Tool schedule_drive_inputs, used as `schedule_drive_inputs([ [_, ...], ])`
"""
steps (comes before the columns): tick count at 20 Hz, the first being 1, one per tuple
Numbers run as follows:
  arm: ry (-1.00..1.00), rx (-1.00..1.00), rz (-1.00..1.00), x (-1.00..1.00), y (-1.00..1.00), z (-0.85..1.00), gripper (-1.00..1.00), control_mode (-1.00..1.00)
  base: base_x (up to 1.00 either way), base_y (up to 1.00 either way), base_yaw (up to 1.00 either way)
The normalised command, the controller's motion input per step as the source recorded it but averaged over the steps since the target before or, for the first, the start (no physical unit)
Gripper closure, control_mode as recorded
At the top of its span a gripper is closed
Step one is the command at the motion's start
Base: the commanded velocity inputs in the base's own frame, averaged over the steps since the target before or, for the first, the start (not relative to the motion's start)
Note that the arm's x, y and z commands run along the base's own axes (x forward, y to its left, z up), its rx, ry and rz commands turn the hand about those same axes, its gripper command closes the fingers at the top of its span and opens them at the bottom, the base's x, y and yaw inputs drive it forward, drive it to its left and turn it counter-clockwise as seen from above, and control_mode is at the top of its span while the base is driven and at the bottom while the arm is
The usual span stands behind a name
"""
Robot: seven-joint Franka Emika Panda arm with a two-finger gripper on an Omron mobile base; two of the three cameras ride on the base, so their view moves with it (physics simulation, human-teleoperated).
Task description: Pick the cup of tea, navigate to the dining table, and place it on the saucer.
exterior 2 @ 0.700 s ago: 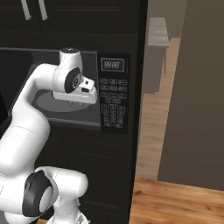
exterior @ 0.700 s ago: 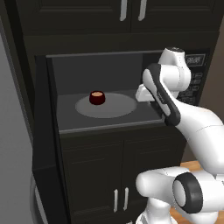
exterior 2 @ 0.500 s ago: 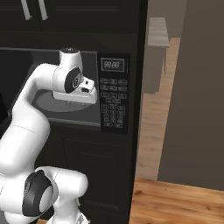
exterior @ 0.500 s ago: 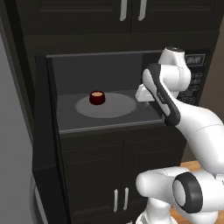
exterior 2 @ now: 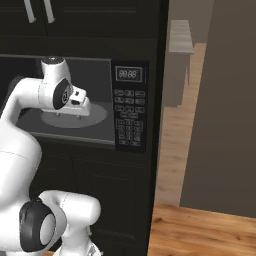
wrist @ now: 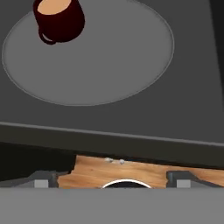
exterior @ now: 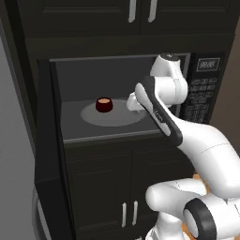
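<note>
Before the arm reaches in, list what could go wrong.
The cup sits off-centre on the turntable, well away from the gripper, so a straight reach may miss. Its handle faces the opening; a finger catching it could tip the nearly full tea. The microwave cavity is tight, so the wrist could hit its frame.

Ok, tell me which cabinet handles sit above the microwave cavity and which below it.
Both pairs are silver bars on dark doors. The upper handles hang on the cabinet over the cavity holding the cup of tea; the lower handles are beneath.
</note>
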Motion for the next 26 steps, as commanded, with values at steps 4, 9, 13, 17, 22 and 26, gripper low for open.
schedule_drive_inputs([
  [4,-0.14,-0.02,0.00,0.00,1.00,0.00,-1.00,-1.00,0.00,0.00,0.00],
  [9,-0.15,-0.07,-0.04,0.16,1.00,0.00,-1.00,-1.00,0.00,0.00,0.00],
  [13,-0.11,-0.02,-0.16,0.45,0.60,0.18,-1.00,-1.00,0.00,0.00,0.00],
  [17,-0.15,0.00,-0.16,0.52,0.29,0.17,-1.00,-1.00,0.00,0.00,0.00],
  [22,-0.19,0.00,-0.05,0.66,0.00,-0.03,-1.00,-1.00,0.00,0.00,0.00],
  [26,-0.17,0.00,0.00,0.64,0.00,-0.04,-1.00,-1.00,0.00,0.00,0.00],
])
